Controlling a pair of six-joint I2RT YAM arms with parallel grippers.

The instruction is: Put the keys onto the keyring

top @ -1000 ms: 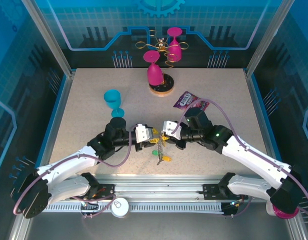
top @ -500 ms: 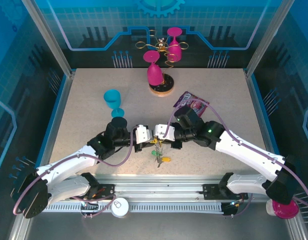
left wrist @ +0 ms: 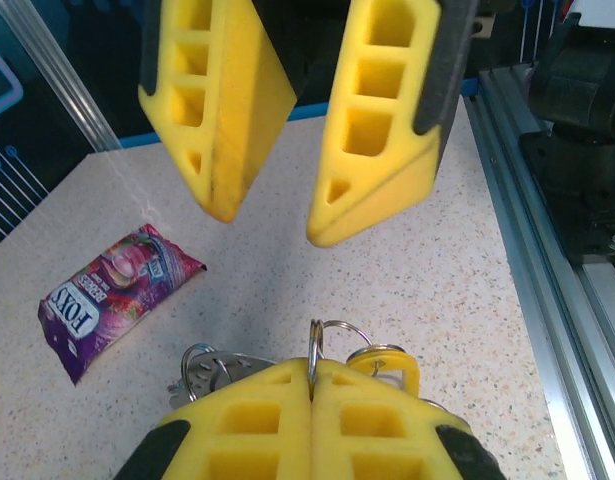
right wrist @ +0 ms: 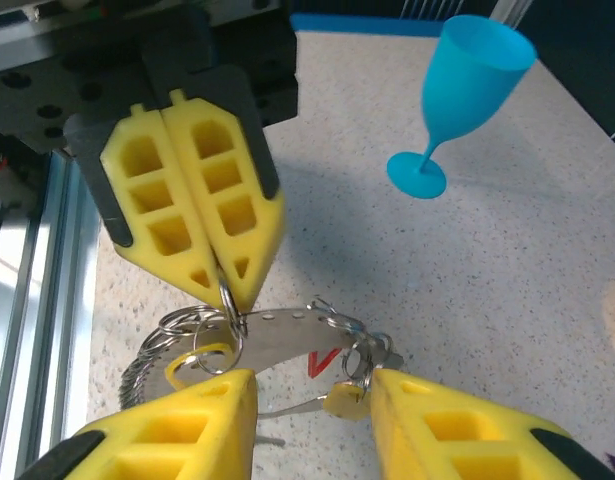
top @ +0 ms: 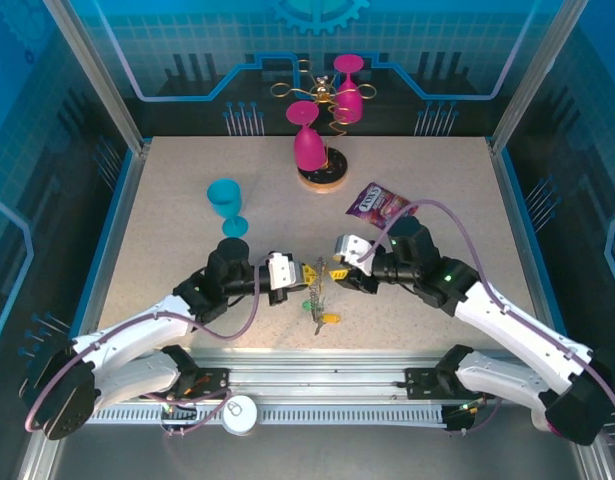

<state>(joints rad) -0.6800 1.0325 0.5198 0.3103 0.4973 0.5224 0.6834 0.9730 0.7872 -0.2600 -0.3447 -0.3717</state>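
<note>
Keys (right wrist: pixel 287 345) of this size are light and hard, with slick metal blades and coloured plastic heads. I judge one would skate out of a loose pinch, so the flat head or its wire ring is the place to take it.

Left hand (right wrist: pixel 230 290) is pinched shut on a thin split ring (left wrist: pixel 313 342) in the bunch, lifting it off the bench (top: pixel 187 200). Right hand (left wrist: pixel 275 222) faces it with jaws partly apart, gripping nothing, both pads short of the bunch.

Keyring (right wrist: pixel 137 372), what looks like a coiled wire spring, trails from the bunch. It looks likely to swing but keep its shape, so one end wants pinning. From above, a yellow-headed key (top: pixel 330 319) hangs from the bunch beneath both hands.

I cannot make out which ring belongs to which key, whether the keyring is open, or how many keys are already threaded. The right hand's pads cut off the lower part of the bunch.
</note>
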